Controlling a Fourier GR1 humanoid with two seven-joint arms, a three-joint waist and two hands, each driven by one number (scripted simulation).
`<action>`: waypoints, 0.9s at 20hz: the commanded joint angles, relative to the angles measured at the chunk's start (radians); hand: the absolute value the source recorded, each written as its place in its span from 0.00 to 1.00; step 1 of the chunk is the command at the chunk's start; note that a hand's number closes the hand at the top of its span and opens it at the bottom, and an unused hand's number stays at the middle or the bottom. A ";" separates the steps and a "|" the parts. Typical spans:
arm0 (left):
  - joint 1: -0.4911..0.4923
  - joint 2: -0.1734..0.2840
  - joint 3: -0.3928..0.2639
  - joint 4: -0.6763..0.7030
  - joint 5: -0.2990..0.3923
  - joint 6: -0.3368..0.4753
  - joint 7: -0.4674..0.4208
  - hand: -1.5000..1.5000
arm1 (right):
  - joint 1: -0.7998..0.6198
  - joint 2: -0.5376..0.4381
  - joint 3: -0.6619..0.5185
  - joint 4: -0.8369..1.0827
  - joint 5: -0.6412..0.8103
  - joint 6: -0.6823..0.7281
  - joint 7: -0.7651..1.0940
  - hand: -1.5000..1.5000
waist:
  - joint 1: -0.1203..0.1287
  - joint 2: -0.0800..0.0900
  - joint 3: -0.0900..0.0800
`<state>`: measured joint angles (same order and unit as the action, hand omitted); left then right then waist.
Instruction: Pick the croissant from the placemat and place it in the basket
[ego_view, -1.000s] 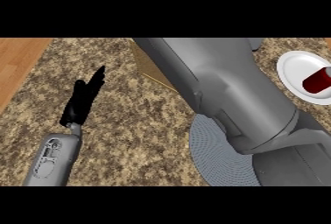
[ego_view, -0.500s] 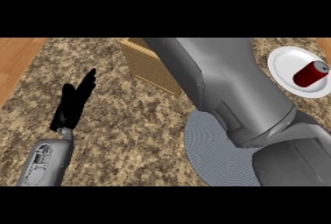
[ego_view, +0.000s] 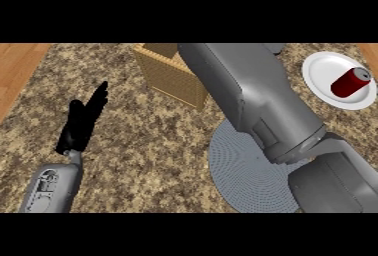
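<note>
The left hand (ego_view: 83, 122) shows at the view's left, its fingers straight and together, pointing up the counter and holding nothing; it reads as a resting hand, kept out of the way while the other arm does the work. The right hand itself cannot be seen: only the right forearm (ego_view: 255, 100) shows, a broad grey limb running from the lower right corner up toward the top middle, where it leaves the view, so whether those fingers are spread or curled, and whether they carry anything, cannot be told. The arm's line suggests a reach toward the far side of the counter, over the basket (ego_view: 171, 75), a tan woven box whose near wall and left side show while its right part and most of its opening lie behind the forearm. Beneath the arm lies the round grey placemat (ego_view: 244, 167), its right half covered by the elbow. The croissant is not visible anywhere: it is not on the bare part of the placemat, and it may be in the hidden hand, inside the basket, or under the arm; my guess is that it is being carried to the basket, but nothing here confirms that. Well apart at the upper right sits a white plate (ego_view: 325, 67) with a red can (ego_view: 349, 82) standing upright on it, unconnected to the task. The speckled counter (ego_view: 148, 150) carries everything.
</note>
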<state>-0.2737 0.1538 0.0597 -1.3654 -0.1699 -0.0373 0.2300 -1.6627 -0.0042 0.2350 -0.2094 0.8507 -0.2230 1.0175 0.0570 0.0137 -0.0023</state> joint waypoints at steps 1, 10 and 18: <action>0.005 0.003 -0.006 -0.027 0.003 -0.011 0.026 0.50 | 0.064 0.004 -0.027 0.005 -0.023 -0.111 0.012 1.00 | 0.006 0.005 0.001; 0.023 -0.008 -0.002 -0.061 0.006 0.004 0.045 0.50 | 0.179 0.004 -0.093 -0.051 -0.085 -0.313 -0.054 0.00 | -0.011 -0.003 0.002; 0.067 0.010 0.018 -0.016 0.007 -0.006 -0.041 0.50 | 0.208 -0.006 -0.048 -0.095 -0.001 -0.622 -0.035 0.00 | -0.022 -0.005 0.001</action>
<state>-0.2534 0.1714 0.0801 -1.3771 -0.1545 -0.0544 0.2302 -1.4658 -0.0105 0.1775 -0.2943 0.8061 -0.6628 0.9283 0.0460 0.0119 -0.0010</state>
